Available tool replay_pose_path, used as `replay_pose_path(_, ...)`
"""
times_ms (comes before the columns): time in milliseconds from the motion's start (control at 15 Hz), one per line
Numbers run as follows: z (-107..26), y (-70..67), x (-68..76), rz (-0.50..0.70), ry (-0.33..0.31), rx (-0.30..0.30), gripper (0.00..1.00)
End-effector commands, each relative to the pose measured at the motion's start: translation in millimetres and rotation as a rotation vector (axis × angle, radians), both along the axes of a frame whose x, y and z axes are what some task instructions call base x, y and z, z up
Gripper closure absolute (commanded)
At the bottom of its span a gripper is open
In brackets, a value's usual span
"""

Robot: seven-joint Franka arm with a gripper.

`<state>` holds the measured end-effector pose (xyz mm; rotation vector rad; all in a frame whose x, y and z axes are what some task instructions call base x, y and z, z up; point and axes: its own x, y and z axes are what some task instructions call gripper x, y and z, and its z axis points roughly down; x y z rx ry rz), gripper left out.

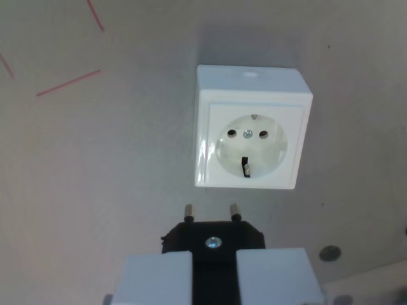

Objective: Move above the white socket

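**Plug held below the socket, wrist view**

Socket (252, 129): white, square housing, sits right of centre in the upper half of the frame, resting on the grey tabletop (95, 190). Round recess faces the camera. Two pin holes and a centre screw visible in a row; one earth clip shows at the top of the recess, another, darker, at the bottom. Glare along the housing's left edge.

End effector (214, 276): bottom centre of the frame, two pale fingers (156, 279) side by side with a narrow dark gap between them. Closed around a black plug (213, 236); the plug body fills the gap and sticks out above the fingertips.

Plug: two metal pins point up-frame toward the socket, a small screw head on its face. Pin tips sit just below the socket's lower edge, apart from it, and slightly left of the recess.

Tabletop: red lines (68, 82) in the upper left of the frame. A small dark round spot (329, 253) at lower right, near the right finger. A lighter strip crosses the lower right corner.
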<state>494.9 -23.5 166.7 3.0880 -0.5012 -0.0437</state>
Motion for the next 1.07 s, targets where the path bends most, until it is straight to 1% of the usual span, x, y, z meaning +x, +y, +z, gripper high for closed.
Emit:
replay_pose_path(67, -11.4, -5.0, -7.3, -0.066, -0.104, 0.022, 1.0)
replay_pose_path(533, -29.0, -12.7, -13.5, -0.084, -0.104, 0.023, 1.0)
replay_pose_path(1067, -42.9, -19.5, -17.7, -0.085, -0.106, 0.026, 1.0)
